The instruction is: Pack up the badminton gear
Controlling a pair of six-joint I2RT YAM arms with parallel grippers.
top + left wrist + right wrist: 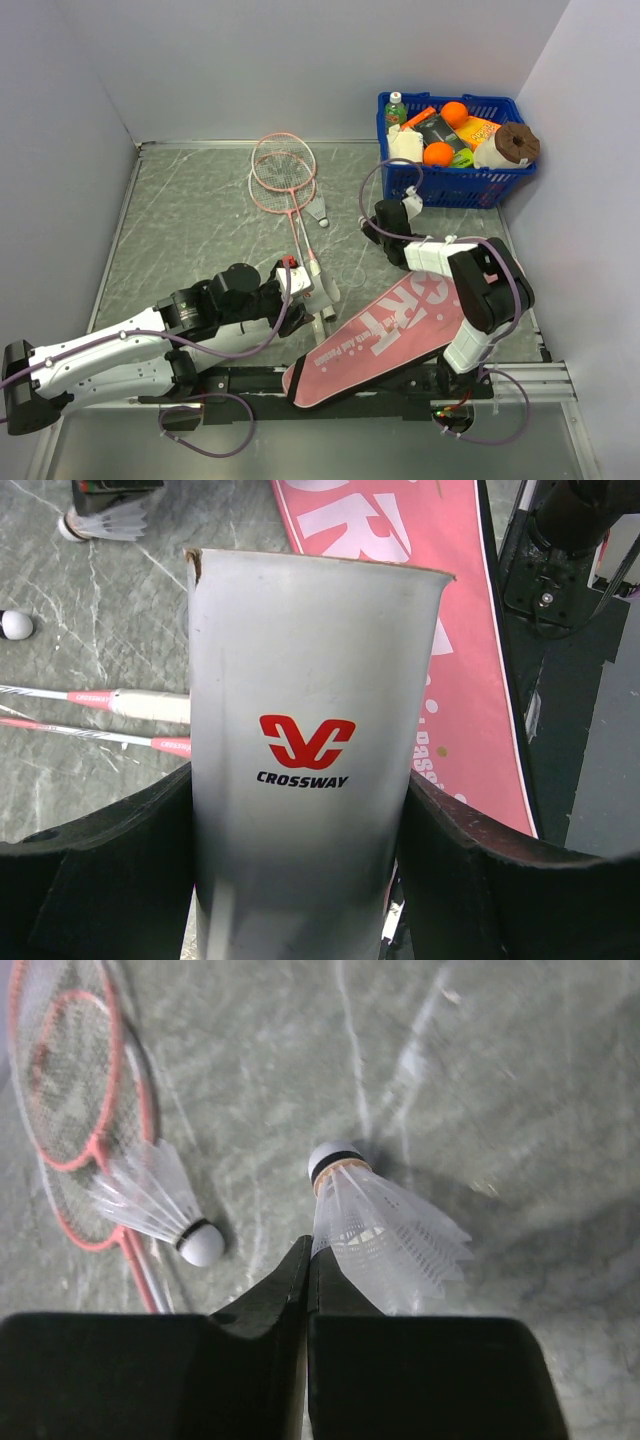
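My left gripper (pixel 300 780) is shut on a white tube (pixel 310 680) marked CROSSWAY, near the table's front middle (pixel 300 285). My right gripper (pixel 308 1250) is shut on the skirt edge of a white shuttlecock (pixel 385 1230), cork pointing away, in front of the basket (pixel 375 225). A second shuttlecock (pixel 160 1200) lies against the two pink-framed rackets (pixel 70 1080), which lie crossed at the table's middle back (pixel 285 170). The pink bag (pixel 390 335) with white lettering lies flat at the front right, under the right arm.
A blue plastic basket (pixel 505 185) of groceries stands at the back right corner. White walls close the table on the left, back and right. The racket handles (pixel 130 705) lie under the tube.
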